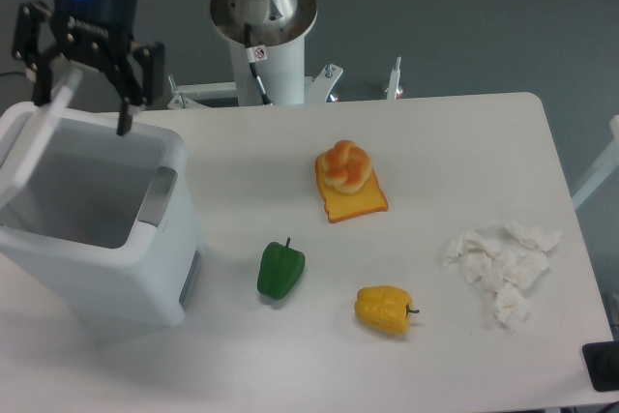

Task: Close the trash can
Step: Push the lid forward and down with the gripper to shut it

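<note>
Large white boxy plastic trash can (106, 239) at 9 o'clock: lid raised, unclosed. Gripper (81, 94) fingers spread, at lid.

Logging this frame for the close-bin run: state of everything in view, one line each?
trash can: upright, open, inside looks empty
lid: raised, tilted over the left rim, not shut
gripper: open, above the bin's back edge, fingers straddling the lid's top
green pepper: on its side
yellow pepper: on its side
bun: resting on the orange slab
tissues: crumpled, loose pile
</note>
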`<control>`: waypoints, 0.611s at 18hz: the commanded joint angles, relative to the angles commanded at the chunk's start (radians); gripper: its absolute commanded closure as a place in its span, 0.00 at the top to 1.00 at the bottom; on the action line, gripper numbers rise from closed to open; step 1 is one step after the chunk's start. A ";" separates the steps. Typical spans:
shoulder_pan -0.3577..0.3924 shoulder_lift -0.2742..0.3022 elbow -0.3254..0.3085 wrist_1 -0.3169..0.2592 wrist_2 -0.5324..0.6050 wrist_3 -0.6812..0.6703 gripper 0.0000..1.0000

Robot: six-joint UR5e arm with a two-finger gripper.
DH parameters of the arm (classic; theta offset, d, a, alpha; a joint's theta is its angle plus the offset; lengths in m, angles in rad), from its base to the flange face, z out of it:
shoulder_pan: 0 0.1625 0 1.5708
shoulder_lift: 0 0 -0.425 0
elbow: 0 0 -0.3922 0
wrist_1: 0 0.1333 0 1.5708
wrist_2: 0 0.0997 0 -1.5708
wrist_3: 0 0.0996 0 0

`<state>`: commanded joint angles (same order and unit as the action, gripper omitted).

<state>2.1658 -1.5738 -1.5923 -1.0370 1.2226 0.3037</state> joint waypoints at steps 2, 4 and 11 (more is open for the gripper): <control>0.018 -0.008 0.003 0.000 0.000 0.002 1.00; 0.029 -0.017 0.002 0.000 -0.002 0.003 1.00; 0.046 -0.052 -0.002 0.002 0.000 0.002 1.00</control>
<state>2.2120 -1.6260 -1.5938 -1.0355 1.2226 0.3053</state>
